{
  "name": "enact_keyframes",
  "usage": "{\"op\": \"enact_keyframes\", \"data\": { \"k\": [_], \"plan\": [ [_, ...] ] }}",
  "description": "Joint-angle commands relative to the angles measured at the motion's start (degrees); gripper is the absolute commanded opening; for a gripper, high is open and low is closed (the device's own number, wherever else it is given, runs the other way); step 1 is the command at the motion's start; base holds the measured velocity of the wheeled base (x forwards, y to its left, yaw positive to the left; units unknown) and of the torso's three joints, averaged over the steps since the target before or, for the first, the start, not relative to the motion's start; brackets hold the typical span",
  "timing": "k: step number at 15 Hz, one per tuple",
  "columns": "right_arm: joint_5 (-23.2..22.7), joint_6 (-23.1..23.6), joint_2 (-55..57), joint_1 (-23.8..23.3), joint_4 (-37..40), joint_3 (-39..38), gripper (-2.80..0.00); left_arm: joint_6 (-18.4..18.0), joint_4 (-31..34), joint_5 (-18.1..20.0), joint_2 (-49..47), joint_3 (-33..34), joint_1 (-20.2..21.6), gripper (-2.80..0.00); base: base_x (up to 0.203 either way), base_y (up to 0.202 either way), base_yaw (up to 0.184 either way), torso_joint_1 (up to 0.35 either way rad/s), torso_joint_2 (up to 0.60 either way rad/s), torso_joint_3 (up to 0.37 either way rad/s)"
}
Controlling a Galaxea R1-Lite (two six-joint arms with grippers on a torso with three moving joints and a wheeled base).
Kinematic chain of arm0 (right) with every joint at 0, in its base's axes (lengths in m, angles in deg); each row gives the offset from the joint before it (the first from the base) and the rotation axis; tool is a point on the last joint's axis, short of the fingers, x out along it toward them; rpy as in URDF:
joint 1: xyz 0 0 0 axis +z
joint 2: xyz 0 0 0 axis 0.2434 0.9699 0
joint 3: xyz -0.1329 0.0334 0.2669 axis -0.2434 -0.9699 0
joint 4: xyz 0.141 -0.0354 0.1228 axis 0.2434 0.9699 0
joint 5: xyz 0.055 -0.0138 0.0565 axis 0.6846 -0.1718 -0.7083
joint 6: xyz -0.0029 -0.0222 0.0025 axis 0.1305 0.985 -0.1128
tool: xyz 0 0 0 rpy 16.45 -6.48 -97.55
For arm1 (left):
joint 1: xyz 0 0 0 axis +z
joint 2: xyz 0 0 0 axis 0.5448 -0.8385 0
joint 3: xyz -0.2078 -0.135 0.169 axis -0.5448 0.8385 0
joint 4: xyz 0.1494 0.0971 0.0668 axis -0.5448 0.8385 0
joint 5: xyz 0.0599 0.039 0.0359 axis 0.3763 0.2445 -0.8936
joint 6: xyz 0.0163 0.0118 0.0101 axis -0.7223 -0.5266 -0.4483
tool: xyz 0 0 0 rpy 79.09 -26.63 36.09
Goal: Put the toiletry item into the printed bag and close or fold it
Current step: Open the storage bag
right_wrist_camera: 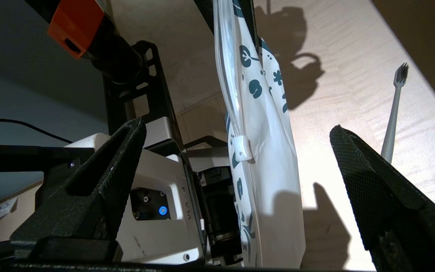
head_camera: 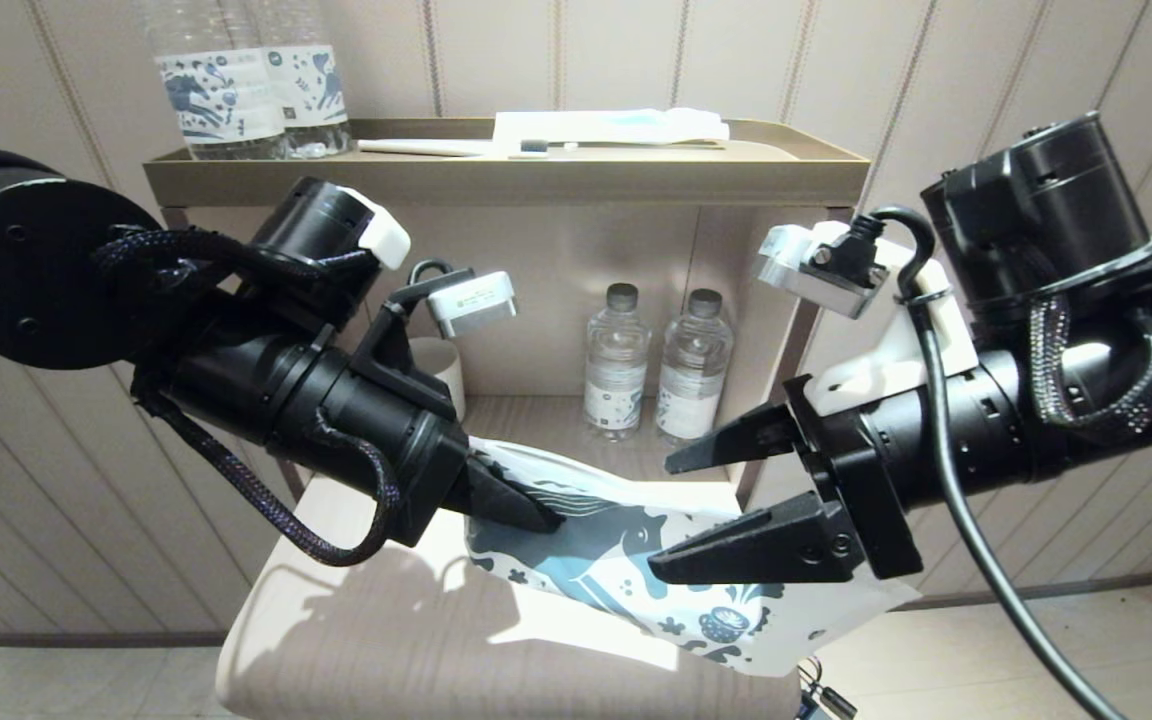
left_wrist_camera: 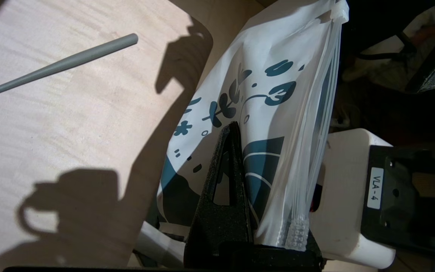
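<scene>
The printed bag (head_camera: pixel 626 575), white with a dark blue horse and flowers, hangs edge-up above the wooden table (head_camera: pixel 386 630). My left gripper (head_camera: pixel 536 515) is shut on the bag's left end; one black finger (left_wrist_camera: pixel 229 166) presses against the bag's printed face (left_wrist_camera: pixel 270 105). My right gripper (head_camera: pixel 666 518) is open, and the bag's other end (right_wrist_camera: pixel 274 196) with its white zip slider (right_wrist_camera: pixel 240 147) hangs between the fingers, touching neither. The toiletry item, a slim grey-white toothbrush (right_wrist_camera: pixel 391 117) with dark bristles, lies flat on the table (left_wrist_camera: pixel 62 62), apart from the bag. It is hidden in the head view.
Two water bottles (head_camera: pixel 617 365) (head_camera: pixel 693 365) and a white cup (head_camera: pixel 444 372) stand on the low shelf behind the bag. The top tray (head_camera: pixel 506 180) holds more bottles (head_camera: pixel 236 95), a white toothbrush (head_camera: pixel 426 147) and a white packet with a blue stripe (head_camera: pixel 616 125).
</scene>
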Motion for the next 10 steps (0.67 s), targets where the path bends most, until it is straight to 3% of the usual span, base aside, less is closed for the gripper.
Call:
{"op": "enact_keyframes", "data": {
  "k": [1,4,10],
  "plan": [
    [0.3,0.6,0.2,0.0,0.0,-0.4,0.0,-0.5,0.2,0.3,-0.1,0.1,0.0,-2.8,0.0,0.0,0.0,0.0,0.0,0.0],
    [5.9,4.4,0.3,0.8,0.1,-0.9,0.0,-0.7,0.2,0.2,-0.2,0.1,0.0,-2.8,0.0,0.0,0.0,0.0,0.0,0.0],
    [7.6,5.6,0.3,1.6,0.4,-0.2,0.0,-0.7,0.1,0.2,-0.3,0.1,0.0,-2.8,0.0,0.0,0.0,0.0,0.0,0.0]
  ]
}}
